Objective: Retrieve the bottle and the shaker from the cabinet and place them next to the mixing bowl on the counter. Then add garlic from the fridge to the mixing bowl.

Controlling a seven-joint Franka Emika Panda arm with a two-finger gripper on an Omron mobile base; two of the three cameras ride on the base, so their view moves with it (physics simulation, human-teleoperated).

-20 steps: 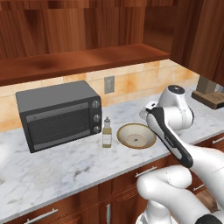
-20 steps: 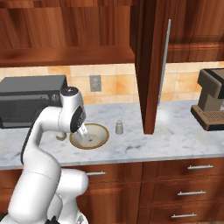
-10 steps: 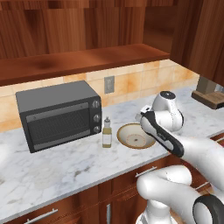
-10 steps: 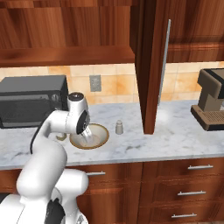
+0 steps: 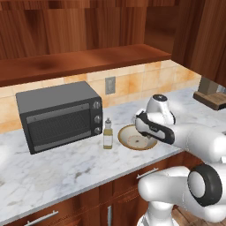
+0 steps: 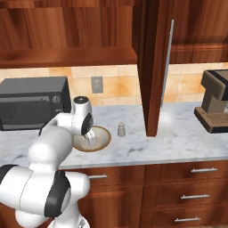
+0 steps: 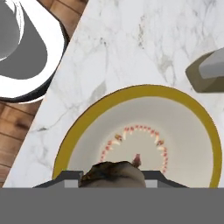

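We see the arm folded low over the counter (image 5: 66, 165), wrist bent down so the gripper (image 6: 89, 138) hangs right above the mixing bowl (image 5: 132, 139); in the hand view the bowl (image 7: 144, 131) sits directly below the camera, yellow-tan rim, pale inside with a ring of reddish marks.

Claw state: jaws drawn narrow and clamped on a lumpy brownish bulb — the garlic (image 7: 114, 174) — which shows between the finger tips at the bottom of the hand view; it is above the bowl's inside, and we cannot tell whether it touches the bowl.

Bottle (image 5: 107, 133) stands upright on the counter just beside the bowl, between it and the toaster oven (image 5: 59, 114); pale yellow liquid, narrow neck.

Shaker (image 6: 120, 129) stands upright on the marble on the bowl's other side, near it but apart; in the hand view it does not show.

Cabinet (image 6: 153, 67) above — its door stands open, edge-on to the right base camera, coming down close to the worktop; long wooden shelf board (image 5: 84, 62) runs over the toaster oven.

Also on the counter: coffee machine (image 6: 214, 107) far off to the side, well apart from the bowl; a wall outlet (image 5: 110, 85) on the tiled backsplash behind the bottle.
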